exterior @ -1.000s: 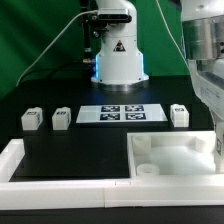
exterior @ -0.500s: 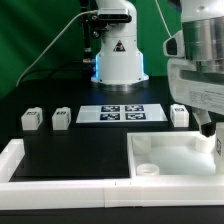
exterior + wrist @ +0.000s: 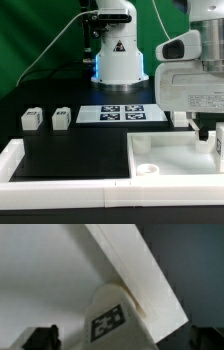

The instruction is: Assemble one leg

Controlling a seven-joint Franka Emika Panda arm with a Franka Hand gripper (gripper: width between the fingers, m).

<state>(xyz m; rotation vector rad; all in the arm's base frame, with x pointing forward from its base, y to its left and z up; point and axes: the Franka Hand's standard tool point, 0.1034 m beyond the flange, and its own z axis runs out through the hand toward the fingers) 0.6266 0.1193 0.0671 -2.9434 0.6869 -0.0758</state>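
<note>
Compared with the earlier exterior frames, the arm's head has been brought further toward the exterior view's left, so that the leg that lay at the right end of the marker board [image 3: 121,114] is now partly hidden behind it. In the exterior view, the hand [image 3: 211,135] is seen low over the far right corner of the white panel [image 3: 175,154], its dark fingers hanging close to the panel's rim; whether anything is held cannot be told from here. Two further legs [image 3: 31,119] [image 3: 62,117] are seen lying flat on the black bench [image 3: 70,150], well apart from the hand, toward the exterior view's left. In the wrist view, one leg [image 3: 112,314] is seen standing against the panel's raised edge [image 3: 135,274], its tag facing the camera, and it lies between the two dark fingertips [image 3: 42,338], which stand apart on either side without visibly touching it; the hand is thus judged released. The leg's long axis appears to run roughly along the hand's line of approach, so a straight descent is judged to be what the grasp calls for.
</note>
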